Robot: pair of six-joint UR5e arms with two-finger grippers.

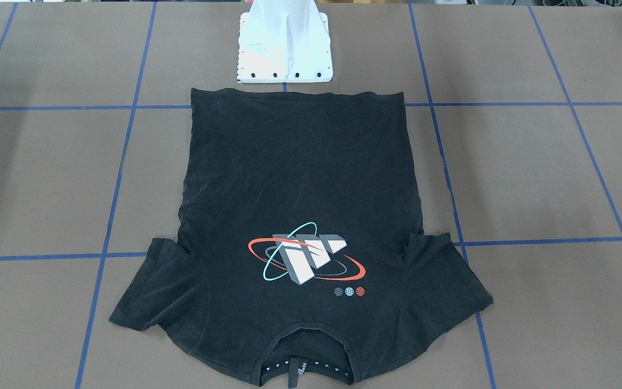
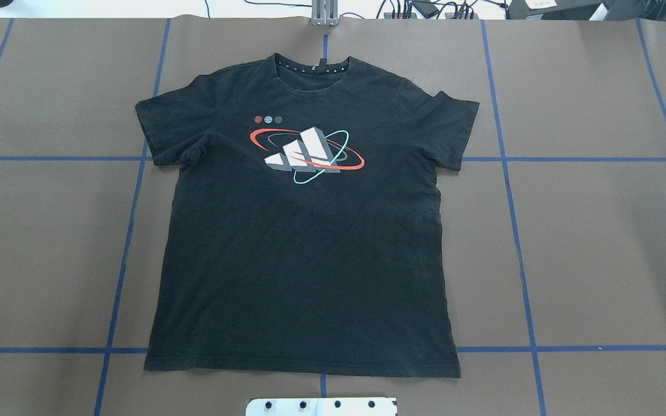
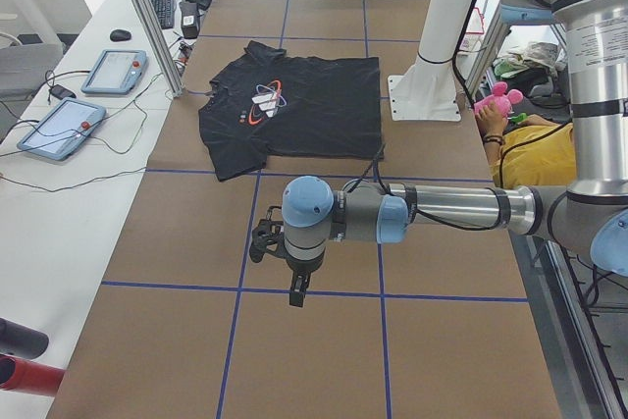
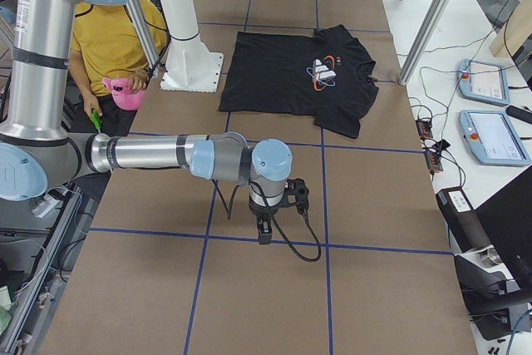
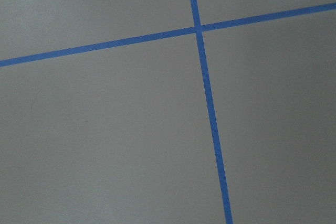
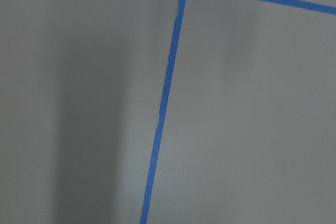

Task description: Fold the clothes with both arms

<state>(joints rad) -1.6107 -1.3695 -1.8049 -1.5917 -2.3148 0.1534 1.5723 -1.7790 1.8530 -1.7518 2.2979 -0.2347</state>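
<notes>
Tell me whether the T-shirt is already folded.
No, the T-shirt lies spread out flat, both sleeves extended.

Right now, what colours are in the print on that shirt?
The graphic on the black T-shirt has grey-white bars, red and teal rings; clearest in overhead view.

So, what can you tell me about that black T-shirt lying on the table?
The black T-shirt looks like soft cotton. It lies flat and unfolded, printed side up, both short sleeves spread, slightly wrinkled. Its graphic shows three grey-white bars circled by red and teal rings. The collar points away from the robot, the hem toward the white pedestal. Only the brown table touches it.
</notes>
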